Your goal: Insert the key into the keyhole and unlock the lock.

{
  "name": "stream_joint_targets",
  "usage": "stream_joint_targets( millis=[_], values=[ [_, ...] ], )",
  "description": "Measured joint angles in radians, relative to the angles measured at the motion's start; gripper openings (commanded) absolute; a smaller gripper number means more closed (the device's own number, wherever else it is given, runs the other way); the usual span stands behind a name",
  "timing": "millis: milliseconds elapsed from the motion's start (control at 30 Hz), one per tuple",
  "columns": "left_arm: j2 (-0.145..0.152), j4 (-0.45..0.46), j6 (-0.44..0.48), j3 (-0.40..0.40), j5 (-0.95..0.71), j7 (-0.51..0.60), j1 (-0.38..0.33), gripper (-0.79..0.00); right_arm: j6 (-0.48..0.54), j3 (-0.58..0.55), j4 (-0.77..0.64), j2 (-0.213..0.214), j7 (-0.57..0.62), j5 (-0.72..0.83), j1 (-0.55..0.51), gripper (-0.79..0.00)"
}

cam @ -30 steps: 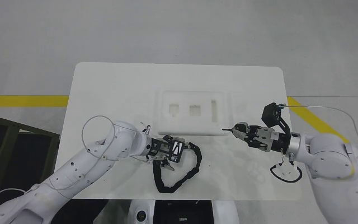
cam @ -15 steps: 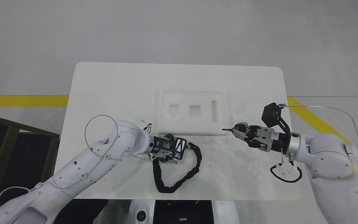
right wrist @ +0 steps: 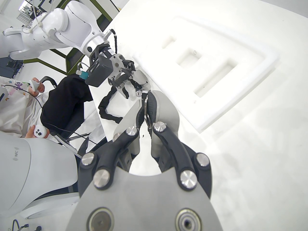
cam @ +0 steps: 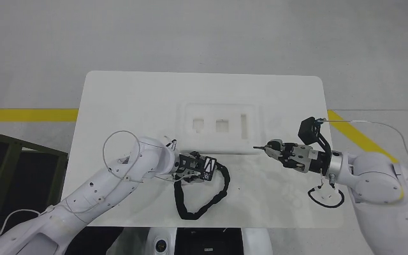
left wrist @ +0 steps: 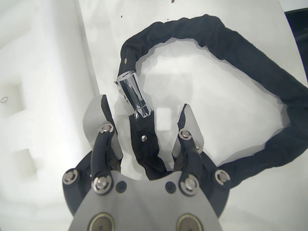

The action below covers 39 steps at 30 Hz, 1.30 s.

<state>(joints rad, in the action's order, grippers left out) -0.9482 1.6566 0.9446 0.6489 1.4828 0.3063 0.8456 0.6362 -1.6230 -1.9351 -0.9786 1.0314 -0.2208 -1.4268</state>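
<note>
While right gripper (right wrist: 145, 97) pinches the slim metal key (cam: 259, 148), left gripper (left wrist: 144, 102) gapes astride the lock (left wrist: 131, 90) — chrome-barrelled, fabric-sleeved

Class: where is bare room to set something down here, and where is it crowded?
Bare: the table's far strip beyond the tray, and its left side beside the tray. Crowded: the near middle, where the open left tool straddles the lock and the right tool holds the key.
</note>
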Motion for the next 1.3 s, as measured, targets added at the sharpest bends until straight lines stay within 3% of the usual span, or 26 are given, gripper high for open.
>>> stream_joint_targets(
  millis=[367,533,900,1300],
  values=[
    [-0.017,-0.040,-0.024,0.011,-0.051,0.018,-0.002,-0.579,0.000,0.000,0.000,0.000,0.000,0.000,0.000,-0.785],
    [-0.021,-0.059,-0.033,0.025,-0.088,0.022,0.001,-0.785,0.000,0.000,0.000,0.000,0.000,0.000,0.000,-0.785],
    [-0.016,-0.088,-0.007,0.079,-0.148,-0.059,0.027,-0.785,0.000,0.000,0.000,0.000,0.000,0.000,0.000,-0.785],
    [0.009,-0.122,0.049,0.166,-0.152,-0.286,0.106,-0.785,0.000,0.000,0.000,0.000,0.000,0.000,0.000,-0.785]
  ],
)
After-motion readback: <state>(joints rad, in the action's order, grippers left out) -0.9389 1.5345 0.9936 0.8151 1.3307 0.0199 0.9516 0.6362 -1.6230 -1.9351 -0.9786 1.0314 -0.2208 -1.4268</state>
